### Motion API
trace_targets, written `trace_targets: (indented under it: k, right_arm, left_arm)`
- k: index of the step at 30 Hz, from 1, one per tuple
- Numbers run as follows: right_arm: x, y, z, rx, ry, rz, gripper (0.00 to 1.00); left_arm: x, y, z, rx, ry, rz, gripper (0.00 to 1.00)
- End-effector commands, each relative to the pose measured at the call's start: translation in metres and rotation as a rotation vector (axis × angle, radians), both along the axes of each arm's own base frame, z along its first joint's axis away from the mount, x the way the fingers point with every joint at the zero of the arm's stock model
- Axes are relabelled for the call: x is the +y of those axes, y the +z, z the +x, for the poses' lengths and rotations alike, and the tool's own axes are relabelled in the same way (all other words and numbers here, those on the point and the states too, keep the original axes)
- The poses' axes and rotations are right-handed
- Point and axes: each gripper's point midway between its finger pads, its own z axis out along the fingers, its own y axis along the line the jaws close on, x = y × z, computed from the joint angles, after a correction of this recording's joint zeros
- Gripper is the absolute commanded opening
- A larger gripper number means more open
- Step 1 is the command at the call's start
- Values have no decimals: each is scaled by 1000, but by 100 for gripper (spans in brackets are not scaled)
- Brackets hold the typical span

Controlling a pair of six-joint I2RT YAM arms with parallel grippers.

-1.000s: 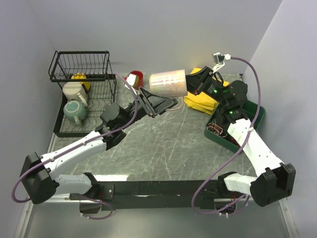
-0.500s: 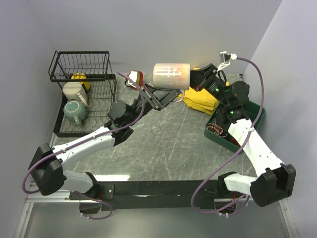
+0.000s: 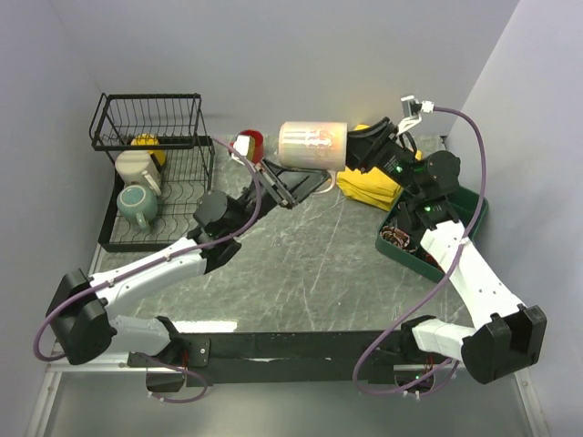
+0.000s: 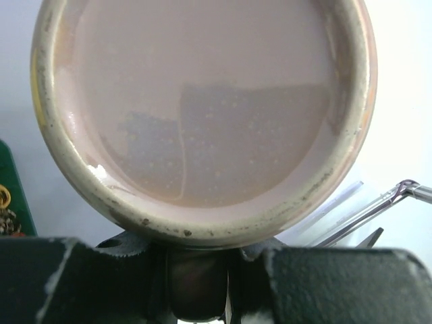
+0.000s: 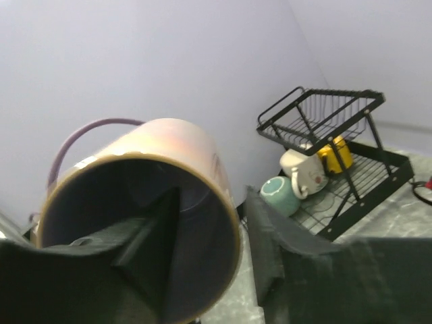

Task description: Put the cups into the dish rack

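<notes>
A pinkish-beige cup (image 3: 311,144) with a purple inside hangs on its side above the back of the table. My left gripper (image 3: 305,176) is under it, shut on its handle; in the left wrist view the cup's base (image 4: 202,108) fills the frame and the handle sits between the jaws of the left gripper (image 4: 199,273). My right gripper (image 3: 353,150) is open at the cup's mouth: one finger is inside the cup (image 5: 142,223), the other stands off the outer wall. The dish rack (image 3: 150,116) at the back left holds a cream cup (image 3: 137,168), a grey-green cup (image 3: 137,202) and a yellow cup (image 3: 146,144).
A red cup (image 3: 248,143) stands behind the left gripper, near the rack. A yellow cloth (image 3: 369,182) lies at the back right. A green tray (image 3: 463,202) of small items sits at the right edge under the right arm. Walls close in on three sides.
The left gripper has shut on the cup's handle. The right gripper's jaws have opened off the cup's rim. The cup has shifted slightly.
</notes>
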Motion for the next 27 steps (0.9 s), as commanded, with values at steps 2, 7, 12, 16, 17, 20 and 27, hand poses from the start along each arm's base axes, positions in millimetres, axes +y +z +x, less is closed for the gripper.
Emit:
trace_targets:
  k: [2, 7, 12, 16, 17, 20, 27]
  right_arm:
    - [0, 5, -25, -146, 15, -75, 57]
    - [0, -11, -27, -136, 11, -123, 64]
    - [0, -31, -35, -127, 25, -185, 68]
    - [-2, -47, -41, -147, 33, -238, 69]
    - [-1, -52, -44, -138, 50, -253, 69]
    - [-6, -59, -53, -171, 91, -294, 71]
    - [-21, -96, -77, -228, 215, -468, 75]
  left_arm:
    - [43, 49, -26, -60, 15, -179, 1]
    - [59, 45, -26, -40, 49, -198, 1]
    - [83, 37, -20, -9, 119, -209, 1]
    - [104, 26, -16, 3, 197, -149, 1]
    - [107, 23, -15, 6, 211, -134, 1]
    - [122, 9, -7, 37, 286, -82, 1]
    - [176, -41, 2, 134, 469, 37, 1]
